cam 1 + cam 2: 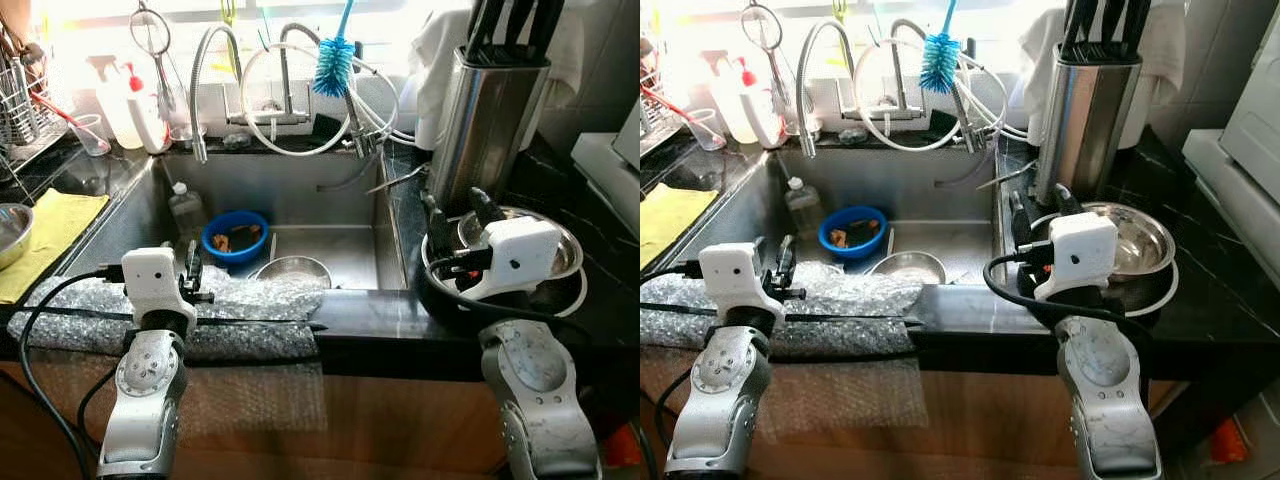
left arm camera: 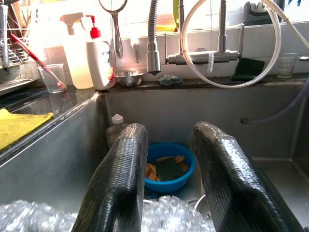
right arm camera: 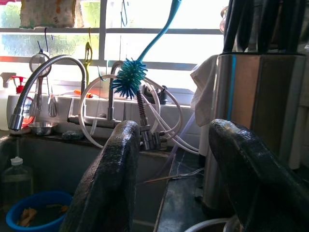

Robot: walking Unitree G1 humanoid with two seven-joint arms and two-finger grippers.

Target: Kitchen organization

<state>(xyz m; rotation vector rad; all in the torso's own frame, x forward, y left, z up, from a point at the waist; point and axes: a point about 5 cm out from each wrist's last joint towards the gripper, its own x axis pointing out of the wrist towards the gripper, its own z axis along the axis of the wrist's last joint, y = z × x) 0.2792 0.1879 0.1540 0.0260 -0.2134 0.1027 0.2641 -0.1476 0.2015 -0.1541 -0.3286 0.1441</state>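
Observation:
A steel sink [image 1: 330, 190] holds a blue bowl [image 1: 235, 238] with a dark green scouring pad and orange pieces, a steel bowl [image 1: 292, 270] and a clear plastic bottle [image 1: 186, 210]. My left gripper [image 1: 192, 268] is open above the bubble wrap [image 1: 260, 300] on the sink's front edge and points at the blue bowl [image 2: 170, 166]. Stacked steel bowls [image 1: 1145, 240] stand on the black counter to the right of the sink. My right gripper [image 1: 457, 212] is open over their near left rim, with nothing between its fingers [image 3: 116, 164].
A steel knife block [image 1: 487, 110] stands behind the stacked bowls. A blue bottle brush [image 1: 334, 65] hangs among hoses at the faucet. Soap bottles [image 1: 140, 115] stand at the back left. A yellow cloth [image 1: 50, 235] and a steel bowl [image 1: 8, 232] lie on the left counter.

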